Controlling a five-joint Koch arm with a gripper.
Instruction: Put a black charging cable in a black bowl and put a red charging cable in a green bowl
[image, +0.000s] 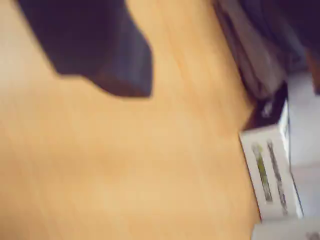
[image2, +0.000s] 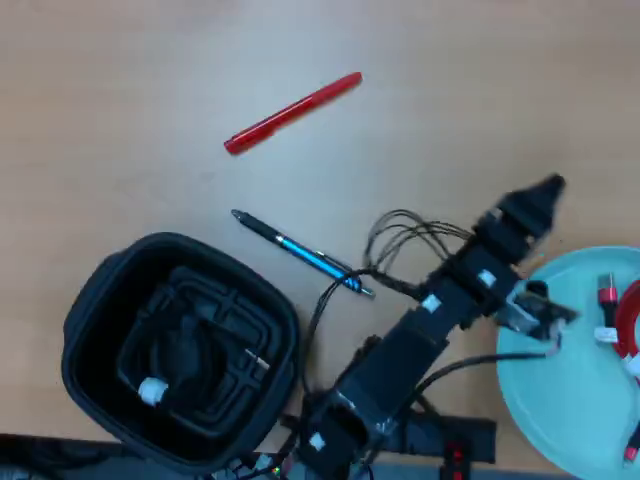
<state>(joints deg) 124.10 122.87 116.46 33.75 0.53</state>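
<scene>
Black cable (image2: 160, 385) already sits coiled in the black bowl (image2: 90, 330), far from the gripper (image2: 545, 190); the red cable (image2: 628, 318) lies in the mint bowl (image2: 560, 420) just beside it. I can't tell the jaws' state. Both look delivered; next, retreat.

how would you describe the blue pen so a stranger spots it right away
Start in the overhead view at the black bowl, the large dark container at lower left on the wooden table. Just off its upper right rim, a slim blue pen lies diagonally toward the arm's wires. The only other pen, the red pen, lies higher up and apart.
</scene>
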